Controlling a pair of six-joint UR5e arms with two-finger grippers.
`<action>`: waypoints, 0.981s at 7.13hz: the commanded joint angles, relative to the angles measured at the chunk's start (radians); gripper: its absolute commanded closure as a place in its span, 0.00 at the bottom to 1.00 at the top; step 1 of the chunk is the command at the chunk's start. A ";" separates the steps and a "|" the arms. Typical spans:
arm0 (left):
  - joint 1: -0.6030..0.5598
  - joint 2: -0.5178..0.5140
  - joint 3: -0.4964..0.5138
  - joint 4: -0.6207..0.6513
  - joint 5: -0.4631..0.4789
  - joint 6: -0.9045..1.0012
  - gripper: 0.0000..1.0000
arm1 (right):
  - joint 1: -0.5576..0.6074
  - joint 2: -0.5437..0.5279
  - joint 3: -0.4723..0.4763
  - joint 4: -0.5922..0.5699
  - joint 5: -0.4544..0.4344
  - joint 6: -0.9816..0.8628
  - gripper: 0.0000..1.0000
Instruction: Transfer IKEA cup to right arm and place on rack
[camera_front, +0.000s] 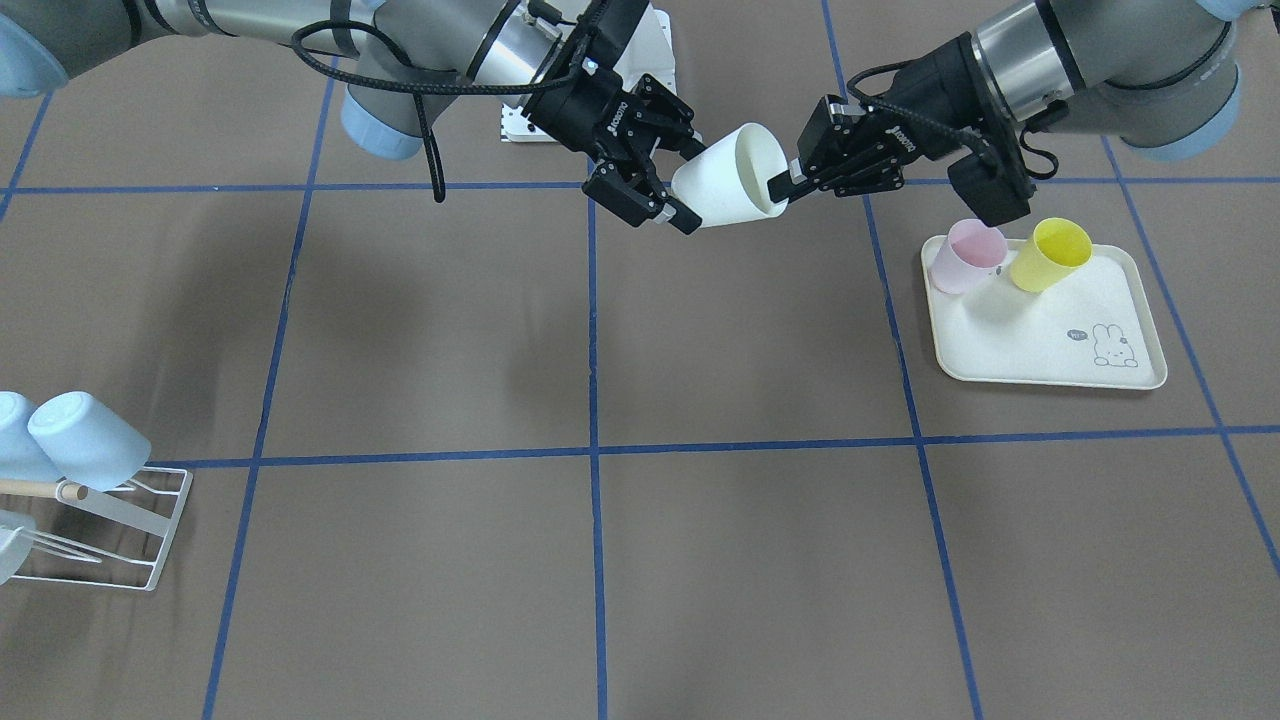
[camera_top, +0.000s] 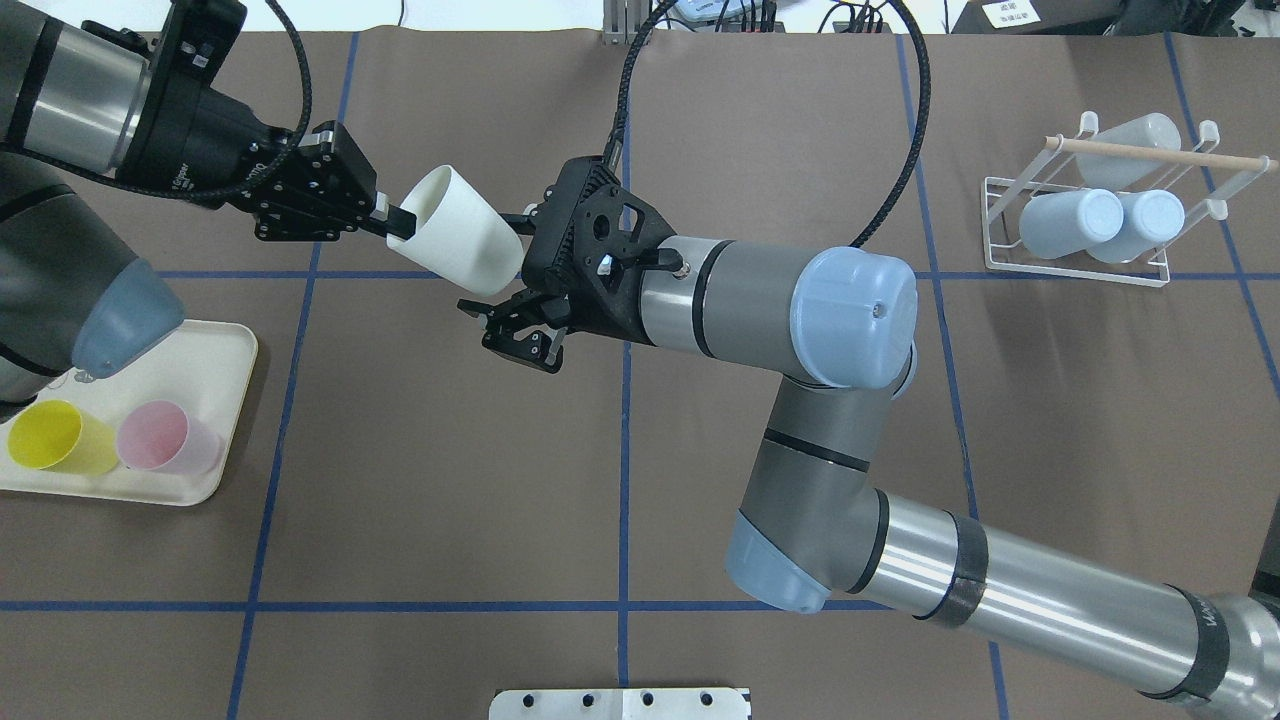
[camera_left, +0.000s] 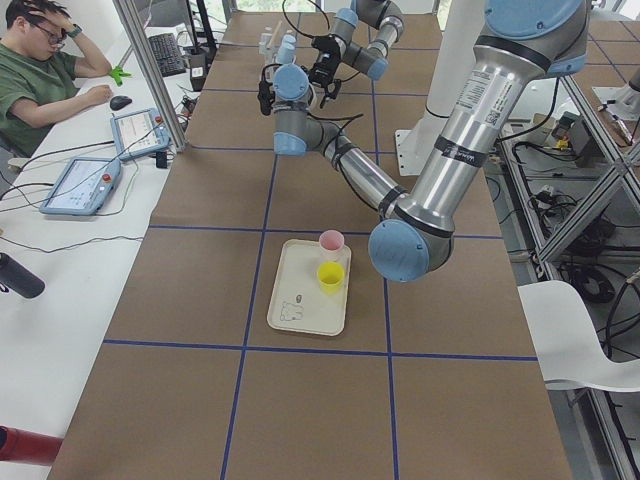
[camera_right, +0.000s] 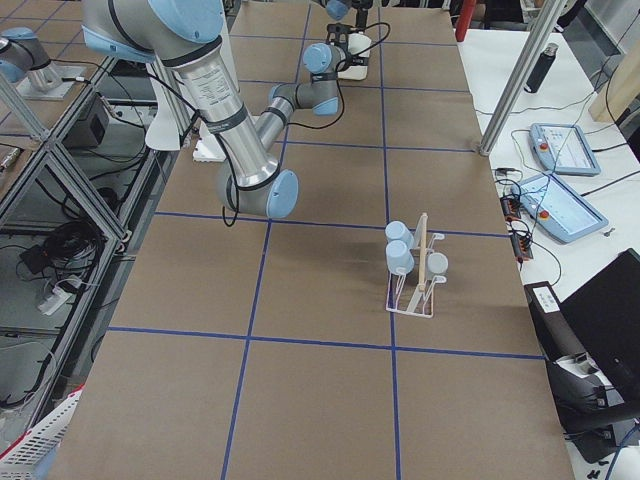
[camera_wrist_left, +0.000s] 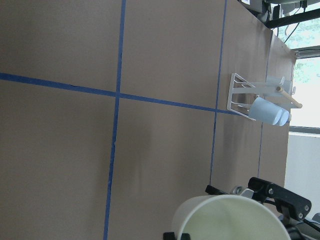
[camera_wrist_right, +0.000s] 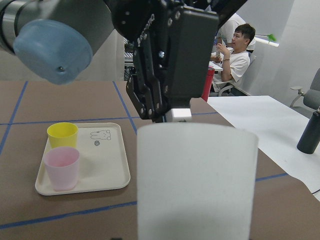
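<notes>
Room: the side views and both wrist views show it. A white desk (camera_left: 50, 300) runs alongside the table (camera_front: 700, 560), and a person (camera_left: 40, 75) sits at it.

Surface: the table is brown and divided into squares by blue tape.

Arms: the left arm (camera_top: 70, 110) reaches in with its wrist slanting down. The right arm (camera_top: 1000, 590) is bent at the elbow, and its wrist faces the other. Both grippers are raised above the table.

Tray (camera_top: 215, 400): cream, with a rabbit print visible in the front view. It lies below and to the outer side of the left gripper's fingers and carries a yellow cup (camera_top: 50, 437) and a pink cup (camera_top: 160, 440), both upright.

Rack (camera_top: 995, 225): white wire, well apart from the right gripper's fingers, on their outer side. A wooden rod (camera_top: 1160, 153) crosses its top, and it holds three pale blue cups (camera_top: 1060, 222).

White cup (camera_front: 735, 175): on its side in the air between the two sets of fingers, mouth toward the left gripper (camera_front: 783, 187), base toward the right gripper (camera_front: 693, 186).

- The left fingers are closed on the rim, one inside and one outside (clearest from the front).
- The right fingers stand wide apart astride the base end. The overhead view shows a gap at one finger; contact at the other cannot be told.
</notes>
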 joint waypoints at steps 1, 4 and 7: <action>0.000 0.000 -0.001 0.000 0.000 0.000 1.00 | 0.000 0.000 0.000 0.002 0.000 0.000 0.28; 0.000 0.000 -0.001 0.000 0.000 0.000 0.87 | 0.000 0.002 0.000 0.003 0.000 0.002 0.44; 0.000 0.000 -0.003 0.000 -0.002 0.000 0.41 | 0.000 0.000 0.001 0.003 0.000 0.003 0.45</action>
